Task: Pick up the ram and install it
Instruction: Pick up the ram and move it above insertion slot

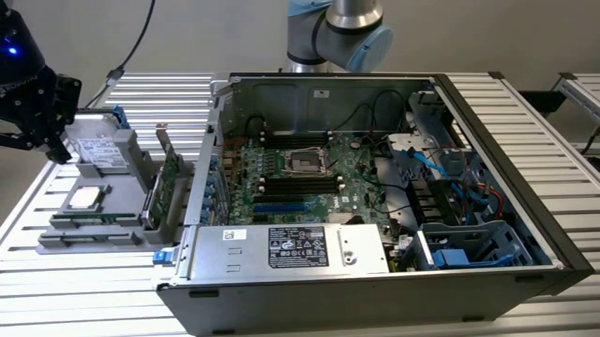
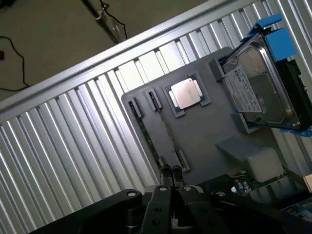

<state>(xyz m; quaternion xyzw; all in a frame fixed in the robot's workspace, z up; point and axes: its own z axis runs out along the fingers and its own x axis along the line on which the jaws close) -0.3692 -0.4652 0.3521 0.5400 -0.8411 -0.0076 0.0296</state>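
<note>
Black robot hand (image 2: 170,192) hangs above flat grey plastic parts tray (image 2: 204,131), fingers shut tight w/ nothing held. Long thin green ram stick (image 1: 94,218) sits edge-up in a tray slot, just beside square silver CPU (image 1: 86,199) on tray.

Readable text: none; all print is too small to make out.
Power supply label (image 1: 298,247): black panel with white print and marks, on top of the power supply (image 1: 361,253); illegible.
White sticker (image 1: 235,235): beside that panel; illegible.
Hard drive label (image 2: 246,95): white with dark print, on the hard drive (image 2: 265,63); illegible.
Case sticker (image 1: 322,91): small, white, on the computer case (image 1: 525,133)'s inner wall; illegible.
Ram (image 1: 94,218): lettering cannot be told.
</note>
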